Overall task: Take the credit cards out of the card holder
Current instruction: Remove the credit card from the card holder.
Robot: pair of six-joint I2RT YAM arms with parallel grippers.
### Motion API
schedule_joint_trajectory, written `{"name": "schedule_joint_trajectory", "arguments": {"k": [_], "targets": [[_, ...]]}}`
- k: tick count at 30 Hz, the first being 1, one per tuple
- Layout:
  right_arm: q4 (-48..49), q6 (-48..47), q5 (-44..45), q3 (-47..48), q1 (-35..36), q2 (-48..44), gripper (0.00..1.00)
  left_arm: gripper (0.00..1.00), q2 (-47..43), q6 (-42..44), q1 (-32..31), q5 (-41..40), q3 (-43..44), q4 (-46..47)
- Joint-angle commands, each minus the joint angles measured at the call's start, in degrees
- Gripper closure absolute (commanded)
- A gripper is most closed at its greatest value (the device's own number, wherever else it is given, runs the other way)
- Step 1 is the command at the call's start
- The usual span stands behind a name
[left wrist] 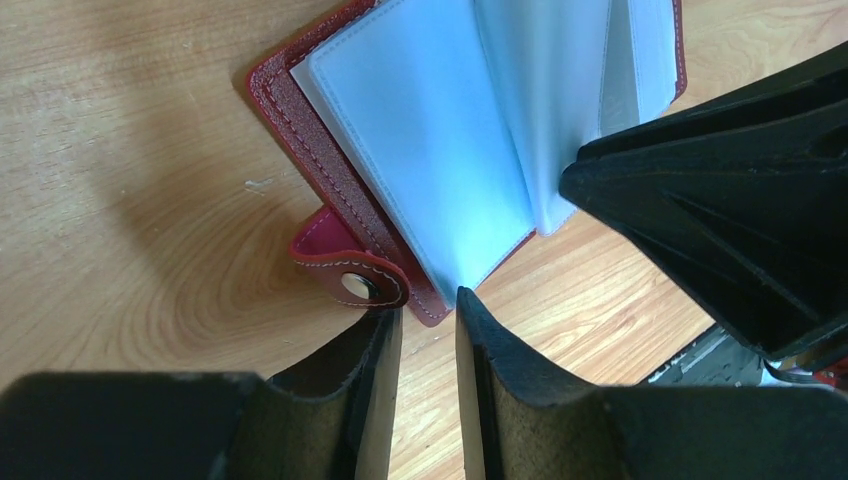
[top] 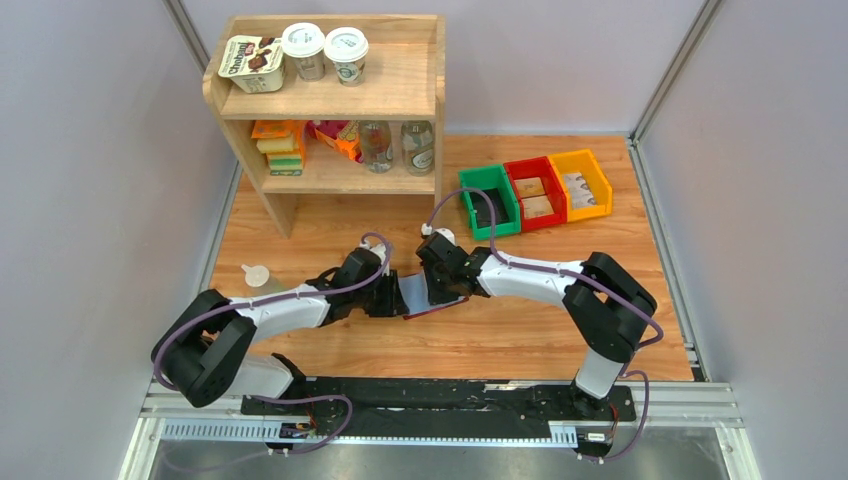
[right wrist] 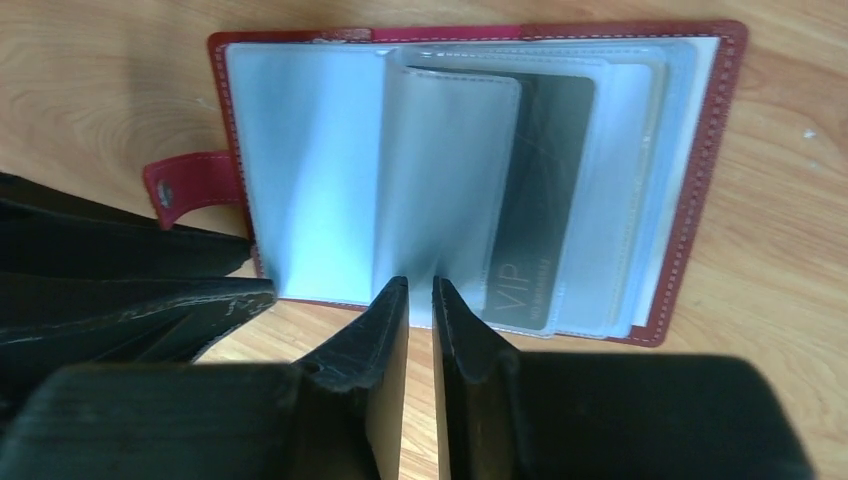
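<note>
Counts: 1 card holder, 1 card in sight, 2 grippers, 3 bins.

Far left of the left gripper (left wrist: 428,308), one small white cup (top: 257,275) stands on the desk (top: 520,335), well apart from it.

Left gripper: fingers (left wrist: 372,385) drawn close, only a narrow slit between them. Bare wood shows through the slit and nothing is held. The tips sit at the near edge of the holder, just beside the closing tab (left wrist: 345,268). The tab has one metal snap (left wrist: 357,286).

Card holder (right wrist: 300,160): lies open and flat on the desk, directly between the two grippers and just ahead of both sets of fingertips. Dark-red cover with pale stitching round the rim. Inside are grey-blue clear sleeves, several leaves, number not countable. One leaf stands up from the spine.

Card (right wrist: 545,190): one, grey, lettered "VIP" near its lower end. It is inside a sleeve on the half of the holder ahead and to the right of the right gripper's tips. Whether other cards sit in other sleeves cannot be told.

Right gripper (right wrist: 420,288): fingers nearly together at the near edge of the sleeves. The raised leaf runs down to the tips. Cannot tell whether it is pinched between them.

Beyond and right of the right gripper sits a row of three bins, touching side by side: green bin (top: 467,197), red bin (top: 526,164), yellow bin (top: 601,180).
</note>
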Motion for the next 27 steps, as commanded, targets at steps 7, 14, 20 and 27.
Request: {"name": "schedule_joint_trajectory", "arguments": {"k": [7,14,20,27], "targets": [[7.95,-3.49,-12.99,2.77,0.47,-0.13,0.90,0.65,-8.37,-3.72,0.09,-2.38,-4.54,5.09],[0.93,-1.73,4.91,3.38,0.38,-4.07,0.55,0.59,-13.31,-3.37,0.09,-5.55,-5.16,1.58],[-4.80,-2.09,11.27,5.32,-2.16,-3.38,0.39,0.46,-10.60,-2.40,0.18,-5.90,-2.53,1.05],[-3.48,-1.39,7.32,6.11,-2.69,0.22,0.29,0.49,-4.09,-1.70,0.18,-4.59,0.81,2.09]]}}
